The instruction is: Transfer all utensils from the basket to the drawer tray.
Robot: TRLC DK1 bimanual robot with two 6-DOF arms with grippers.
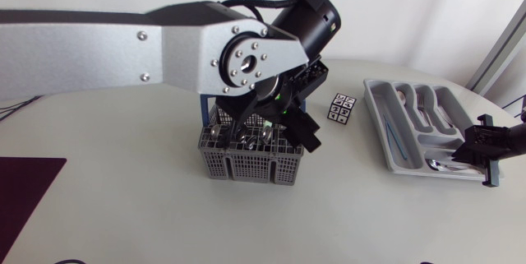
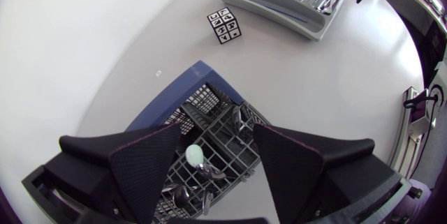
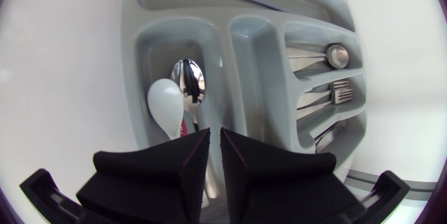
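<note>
Utensils [image 2: 211, 173]: upright in basket [image 1: 246, 165], mid-desk. Judged stiff metal, light, slippery; best pinched at the exposed upper ends.
Left claw [image 2: 217, 135]: spread, above basket.
Right claw [image 3: 215, 147]: pressed nearly together over drawer tray [image 1: 382, 128], nothing visibly held.

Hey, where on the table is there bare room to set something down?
Bare table: between basket and drawer tray, in front of the marker cube; also between basket and purple mat. Crowded: the basket under the left end effector, and the tray's end at the right end effector.
</note>
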